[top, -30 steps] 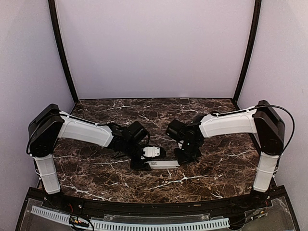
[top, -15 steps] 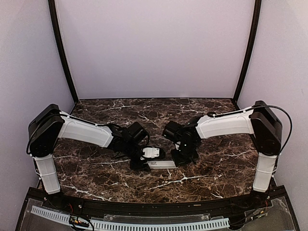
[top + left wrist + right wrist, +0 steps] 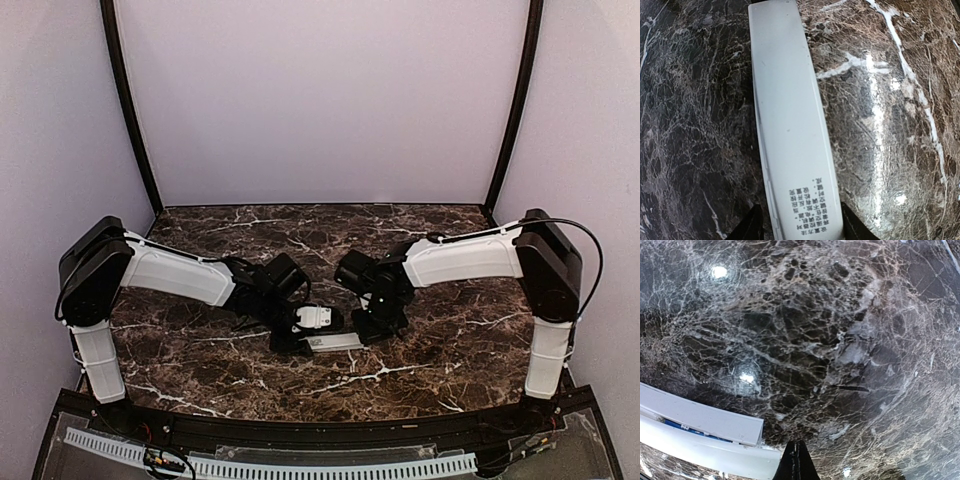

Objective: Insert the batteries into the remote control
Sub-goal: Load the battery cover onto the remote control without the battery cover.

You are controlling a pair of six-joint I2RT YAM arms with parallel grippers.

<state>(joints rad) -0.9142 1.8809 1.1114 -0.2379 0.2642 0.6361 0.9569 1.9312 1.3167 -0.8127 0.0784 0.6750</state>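
Observation:
The remote control (image 3: 335,342) is a slim white bar lying on the marble just in front of both grippers. My left gripper (image 3: 300,338) is part open around its left end. In the left wrist view the remote (image 3: 790,125) runs up the frame, printed side up, between my fingertips (image 3: 849,227). My right gripper (image 3: 372,328) is shut and empty, its tip (image 3: 797,460) right next to the remote's right end (image 3: 715,455). A flat pale cover strip (image 3: 700,417) lies along the remote. A sliver of blue battery (image 3: 685,428) shows between them.
Dark veined marble tabletop (image 3: 200,350) with pale walls at the back and sides. A black front rail and a white slotted strip (image 3: 270,465) run along the near edge.
My right gripper has moved left, up to the remote's right end. The visible right end of the white bar now sits a little further left. The left arm has not moved.

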